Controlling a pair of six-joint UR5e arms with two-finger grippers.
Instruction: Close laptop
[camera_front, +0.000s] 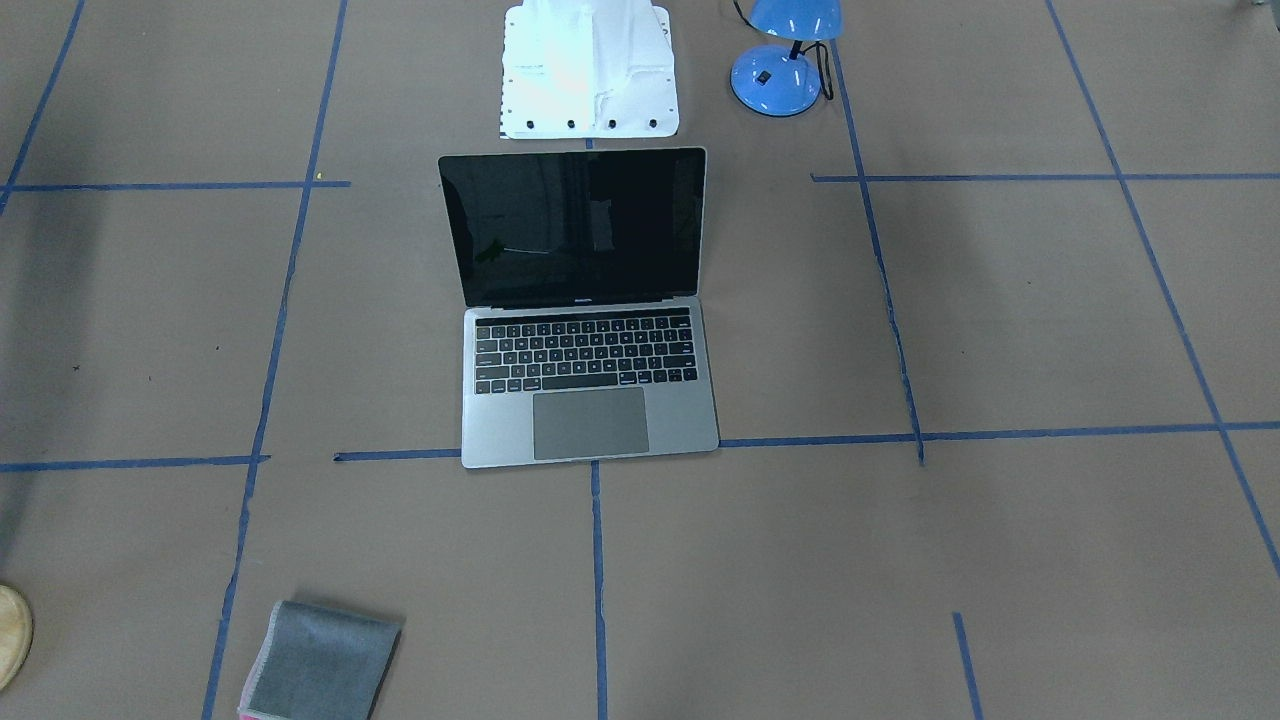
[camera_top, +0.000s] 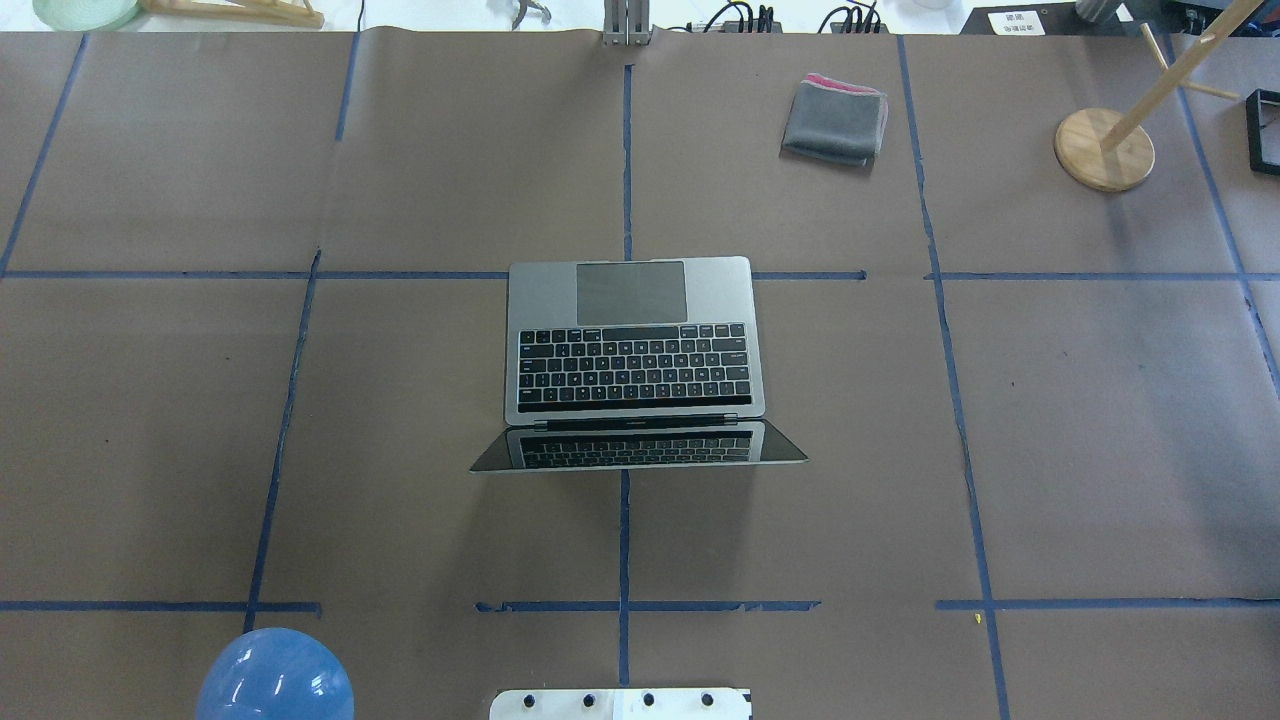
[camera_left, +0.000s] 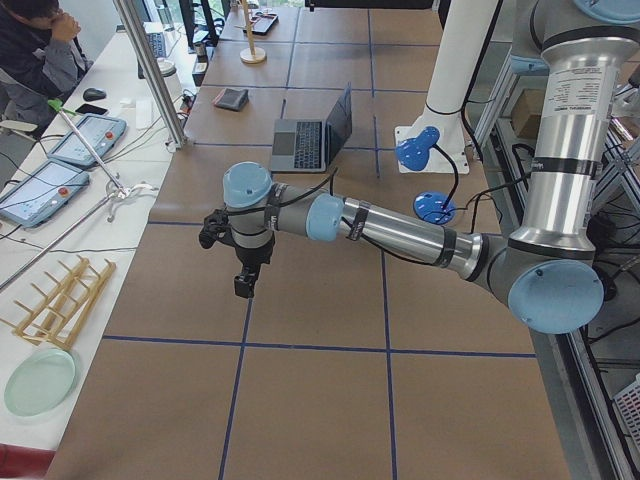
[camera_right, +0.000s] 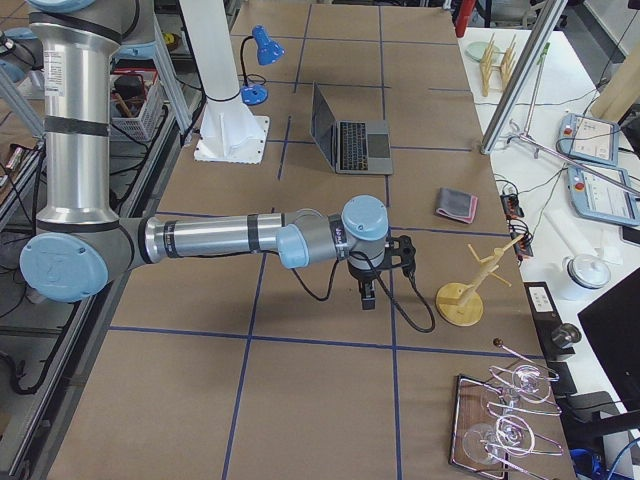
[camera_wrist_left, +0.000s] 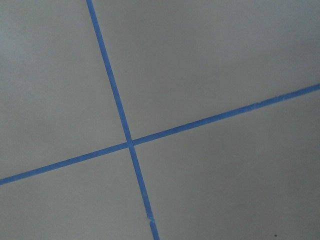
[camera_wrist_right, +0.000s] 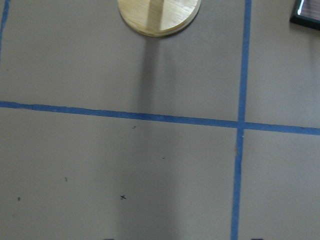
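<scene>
Overhead exterior shows the laptop (camera_top: 630, 340) on the bench (camera_top: 1100, 400), lid raised. Well apart from it hang the left pincer (camera_left: 245, 285) and the right pincer (camera_right: 367, 295); both are open.

The brown-papered counter (camera_top: 400, 150) is carrying an open laptop (camera_top: 630, 340), well apart from the left claw (camera_left: 245, 283) and right claw (camera_right: 368, 295). A wooden stand (camera_right: 460, 303) is standing near the right claw.

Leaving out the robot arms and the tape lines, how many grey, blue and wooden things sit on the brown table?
Grey: 2, the laptop and the folded cloth
Blue: 1, the lamp
Wooden: 1, the stand
Total: 4
</scene>
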